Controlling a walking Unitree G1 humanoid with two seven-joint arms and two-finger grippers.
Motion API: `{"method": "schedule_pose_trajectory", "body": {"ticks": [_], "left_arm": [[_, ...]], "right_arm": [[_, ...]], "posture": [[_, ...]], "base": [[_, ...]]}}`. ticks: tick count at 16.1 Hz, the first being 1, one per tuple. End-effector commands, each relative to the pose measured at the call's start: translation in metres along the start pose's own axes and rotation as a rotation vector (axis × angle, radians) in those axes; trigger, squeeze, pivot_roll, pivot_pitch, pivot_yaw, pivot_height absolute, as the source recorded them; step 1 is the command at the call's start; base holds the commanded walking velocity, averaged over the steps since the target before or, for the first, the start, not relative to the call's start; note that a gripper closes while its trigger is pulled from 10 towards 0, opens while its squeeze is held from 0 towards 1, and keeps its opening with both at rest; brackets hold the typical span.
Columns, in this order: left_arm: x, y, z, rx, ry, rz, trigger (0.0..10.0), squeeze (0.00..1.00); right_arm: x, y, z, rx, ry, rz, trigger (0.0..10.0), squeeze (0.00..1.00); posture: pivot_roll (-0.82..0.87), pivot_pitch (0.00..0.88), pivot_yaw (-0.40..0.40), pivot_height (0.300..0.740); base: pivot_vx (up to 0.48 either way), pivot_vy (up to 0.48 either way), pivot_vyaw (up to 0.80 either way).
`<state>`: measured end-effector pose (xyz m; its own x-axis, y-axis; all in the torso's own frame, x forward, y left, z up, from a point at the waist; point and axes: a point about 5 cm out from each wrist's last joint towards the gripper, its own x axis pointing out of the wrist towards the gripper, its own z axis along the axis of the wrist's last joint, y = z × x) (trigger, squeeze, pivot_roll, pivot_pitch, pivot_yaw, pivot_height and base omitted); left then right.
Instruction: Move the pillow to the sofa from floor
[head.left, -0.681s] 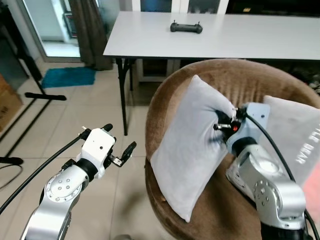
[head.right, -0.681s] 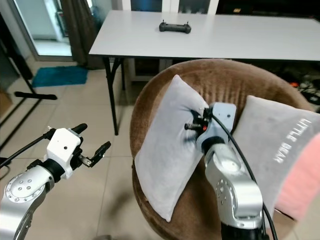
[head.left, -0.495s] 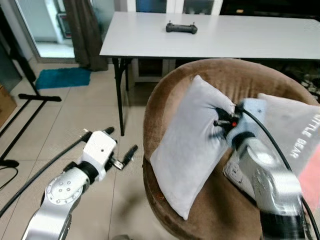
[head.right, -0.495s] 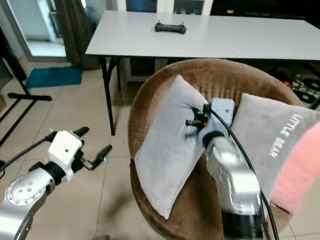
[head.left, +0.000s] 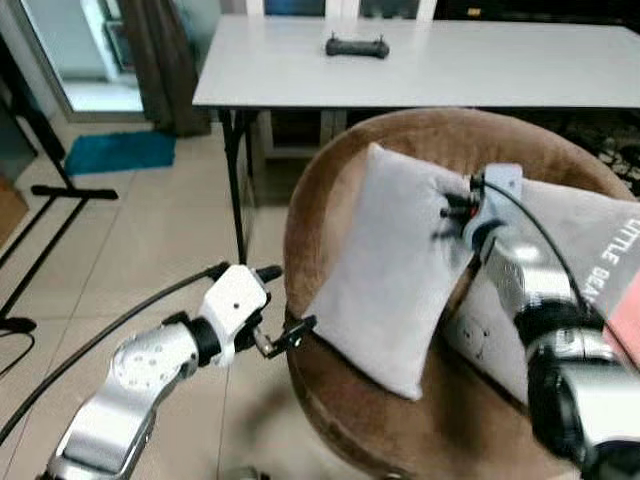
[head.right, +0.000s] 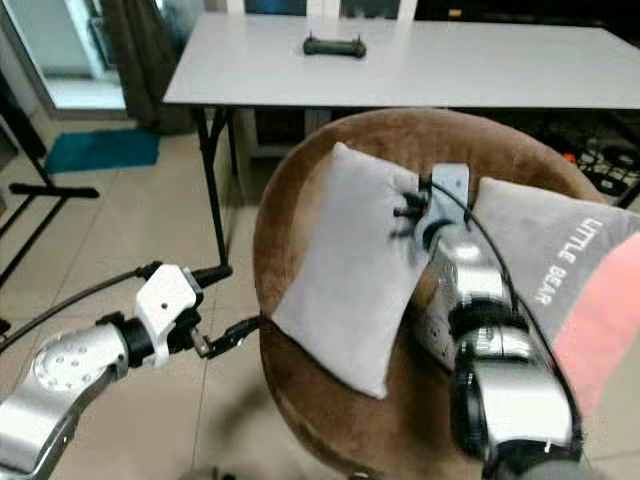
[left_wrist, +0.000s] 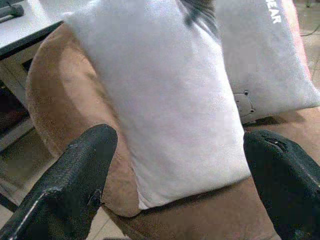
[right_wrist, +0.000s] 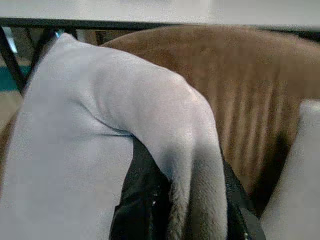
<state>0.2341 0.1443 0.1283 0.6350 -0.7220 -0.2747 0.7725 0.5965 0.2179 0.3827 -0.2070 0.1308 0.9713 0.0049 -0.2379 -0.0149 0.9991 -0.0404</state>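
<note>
Your right end effector (head.left: 458, 212) pinches the upper corner of the pillow (head.left: 395, 275), which leans upright on the sofa (head.left: 340, 180) seat. Your left end effector (head.left: 290, 330), fingers apart, hovers at the sofa's left rim, near the pillow's lower corner.

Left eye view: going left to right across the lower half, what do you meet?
Left gripper → grey pillow on the brown chair → right gripper pinching the pillow's edge → printed pillow.
</note>
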Motion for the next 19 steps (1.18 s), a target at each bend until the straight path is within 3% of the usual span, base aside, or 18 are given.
{"method": "schedule_pose_trajectory", "body": {"ticks": [1, 7, 9, 11, 13, 15, 17, 18, 19], "left_arm": [[0.001, -0.001, -0.003, -0.007, 0.013, -0.024, 10.0, 0.01], [0.002, 0.004, -0.003, -0.016, 0.006, 0.009, 10.0, 0.01], [0.002, 0.005, -0.003, -0.013, -0.005, 0.048, 10.0, 0.01], [-0.001, 0.012, -0.004, -0.017, -0.015, 0.181, 10.0, 0.01], [-0.003, 0.016, -0.003, -0.022, -0.028, 0.287, 10.0, 0.01], [-0.011, 0.018, -0.006, -0.057, -0.030, 0.454, 10.0, 0.00], [-0.017, 0.021, -0.009, -0.074, -0.019, 0.530, 10.0, 0.00], [-0.022, 0.023, -0.009, -0.068, -0.021, 0.592, 10.0, 0.00], [-0.023, 0.024, -0.008, -0.058, -0.020, 0.608, 10.0, 0.00]], "right_arm": [[0.001, -0.009, 0.011, -0.078, -0.035, -0.057, 10.0, 1.00], [-0.001, -0.032, 0.010, -0.171, -0.036, -0.153, 10.0, 1.00], [-0.004, -0.042, 0.014, -0.129, -0.080, -0.180, 10.0, 1.00], [-0.009, -0.055, 0.018, 0.008, -0.157, -0.189, 10.0, 1.00], [-0.013, -0.056, 0.015, 0.033, -0.217, -0.156, 10.0, 1.00], [-0.032, -0.029, -0.008, 0.086, -0.304, -0.030, 10.0, 1.00], [-0.046, -0.013, -0.019, 0.073, -0.253, -0.015, 10.0, 1.00], [-0.070, 0.008, -0.030, 0.081, -0.209, -0.018, 10.0, 1.00], [-0.082, 0.016, -0.033, 0.099, -0.198, -0.025, 10.0, 1.00]], "posture": [[0.11, 0.000, -0.022, 0.740], [0.11, 0.000, -0.028, 0.740], [0.10, 0.000, -0.019, 0.740], [0.09, 0.000, -0.011, 0.740], [0.08, 0.000, -0.015, 0.740], [0.09, 0.000, -0.034, 0.740], [0.09, 0.000, -0.034, 0.740], [0.08, 0.000, -0.037, 0.740], [0.08, 0.000, -0.037, 0.740]], "base": [[0.000, 0.000, 0.00], [0.000, 0.000, 0.00], [0.000, 0.000, 0.00], [0.000, 0.000, 0.00], [0.000, 0.000, 0.00], [0.000, 0.000, 0.00], [0.000, 0.000, 0.00], [0.000, 0.000, -0.76], [0.000, 0.000, -0.76]]}}
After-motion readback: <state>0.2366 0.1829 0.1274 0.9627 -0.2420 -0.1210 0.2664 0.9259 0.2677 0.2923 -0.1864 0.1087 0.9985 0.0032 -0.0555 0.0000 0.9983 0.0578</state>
